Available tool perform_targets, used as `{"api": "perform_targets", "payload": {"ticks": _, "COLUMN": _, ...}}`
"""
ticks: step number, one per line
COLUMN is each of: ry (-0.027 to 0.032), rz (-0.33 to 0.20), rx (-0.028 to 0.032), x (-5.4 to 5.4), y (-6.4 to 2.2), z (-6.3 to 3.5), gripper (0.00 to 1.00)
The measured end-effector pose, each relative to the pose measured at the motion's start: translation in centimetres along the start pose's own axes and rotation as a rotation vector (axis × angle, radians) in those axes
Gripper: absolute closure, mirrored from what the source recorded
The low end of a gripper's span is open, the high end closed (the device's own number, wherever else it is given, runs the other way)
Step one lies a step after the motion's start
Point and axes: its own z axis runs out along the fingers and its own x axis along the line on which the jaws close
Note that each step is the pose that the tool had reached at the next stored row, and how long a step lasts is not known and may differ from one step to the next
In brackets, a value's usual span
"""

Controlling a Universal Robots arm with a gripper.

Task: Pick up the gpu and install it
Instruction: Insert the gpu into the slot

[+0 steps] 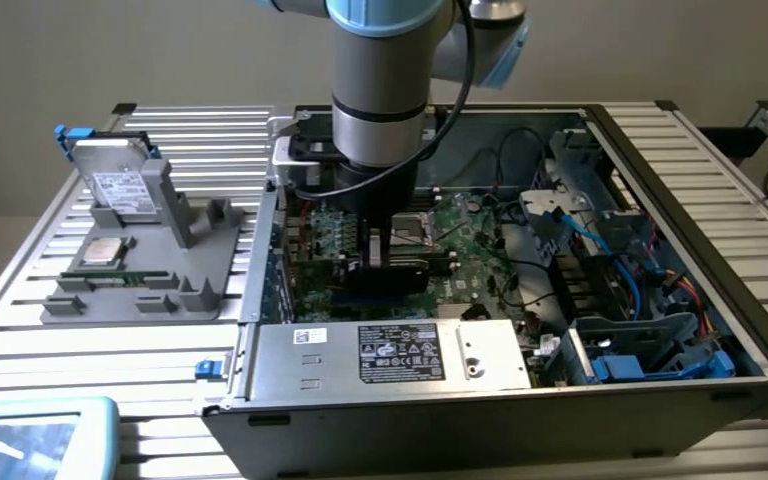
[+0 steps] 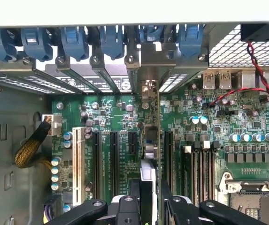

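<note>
Arm (image 1: 381,90) comes straight down from the top of the exterior view, grey tube with a light blue joint cap, and its wrist is sunk into the open computer case (image 1: 704,270). Gripper (image 1: 387,250) sits low over the motherboard (image 1: 471,245), close to the expansion slots. In the wrist view the gripper (image 2: 149,197) has its black fingers (image 2: 179,206) pinched in on the gpu (image 2: 149,154), one on each side of it, so it's a narrow grip on a thin card seen edge-on. The card stands upright, running from between the fingers toward the rear bracket openings with the blue latches (image 2: 73,42). Its far end is right up at those brackets. Whether the bottom edge is already seated in the slot I honestly can't tell.

Case lies on its side on a table of ribbed aluminium slats (image 1: 11,300), with a plain beige wall behind. Power supply (image 1: 398,355) with its white sticker is along the near edge of the case, blue cables (image 1: 644,265) bundled on the exterior view's right. Off to the exterior view's left is a grey parts holder (image 1: 144,285), well apart from the gripper, with a silver hard drive (image 1: 120,180) standing in it, plus a cpu (image 1: 101,250) and a memory stick (image 1: 120,277) lying flat.
</note>
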Motion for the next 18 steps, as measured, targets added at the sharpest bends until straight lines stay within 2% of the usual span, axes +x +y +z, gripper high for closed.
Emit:
{"api": "perform_targets", "payload": {"ticks": 15, "ry": 0.0001, "rz": 0.000, "rx": 0.0000, "x": -0.13, "y": 0.03, "z": 0.19, "gripper": 0.73}}
{"api": "perform_targets", "payload": {"ticks": 18, "ry": 0.0022, "rz": 0.000, "rx": -0.0001, "x": -0.14, "y": 0.03, "z": 0.27, "gripper": 0.73}}
